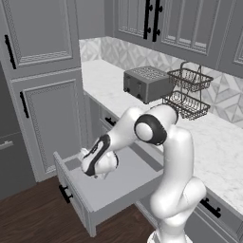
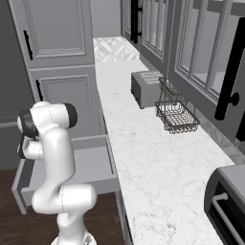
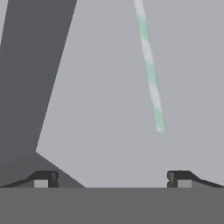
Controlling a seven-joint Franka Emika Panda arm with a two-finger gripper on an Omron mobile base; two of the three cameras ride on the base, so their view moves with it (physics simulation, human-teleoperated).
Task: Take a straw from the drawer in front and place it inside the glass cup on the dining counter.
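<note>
The straw (image 3: 150, 70) is a thin white and pale green striped stick lying on the grey floor of the drawer (image 3: 105, 109); it runs from the top edge down to mid-frame. My gripper (image 3: 113, 179) hangs open just above the drawer floor, its two dark fingertips (image 3: 43, 178) wide apart, and the straw's near end sits a little beyond them, toward the right finger. In the left base view the drawer (image 1: 107, 192) stands pulled out below the counter, and my hand (image 1: 97, 166) reaches down into its left part. The glass cup and the dining counter are out of view.
A darker drawer wall (image 3: 30, 78) rises at the left of the hand view. On the marble counter (image 1: 213, 142) stand a toaster (image 1: 144, 83) and a two-tier wire basket (image 1: 187, 92). Tall grey cabinet doors (image 1: 52, 118) stand left of the drawer. Dark wood floor (image 1: 28, 218) lies below.
</note>
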